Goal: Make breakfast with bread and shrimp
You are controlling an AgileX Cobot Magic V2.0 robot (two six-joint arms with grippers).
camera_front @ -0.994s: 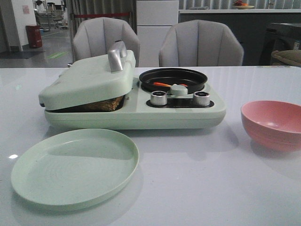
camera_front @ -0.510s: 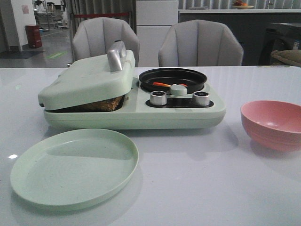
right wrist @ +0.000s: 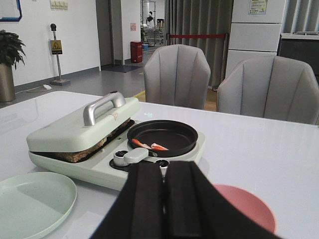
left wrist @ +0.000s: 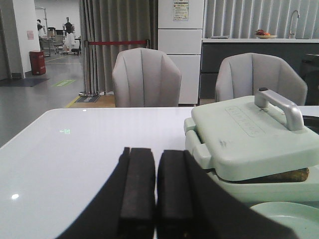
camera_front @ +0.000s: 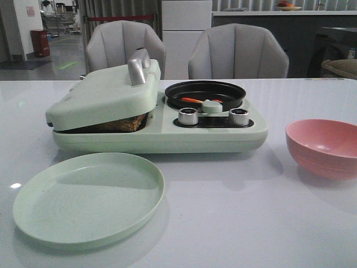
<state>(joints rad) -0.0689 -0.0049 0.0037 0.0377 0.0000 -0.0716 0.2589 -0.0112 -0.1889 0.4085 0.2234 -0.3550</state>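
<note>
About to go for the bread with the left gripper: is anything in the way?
Yes. The press lid sits down over the bread, leaving only its edge showing. The lid must come up by its handle first.

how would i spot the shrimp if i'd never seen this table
Find the mint-green breakfast maker mid-table. On its right half sits a round black pan, and the shrimp lie inside: small orange-pink pieces, the only bright thing against the black.

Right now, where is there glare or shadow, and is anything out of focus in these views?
Front view: a small glare spot on the table at left; soft shadows beside the green plate and pink bowl. Left wrist view: the dark fingers look soft and featureless. Right wrist view: shrimp small but clear.
</note>
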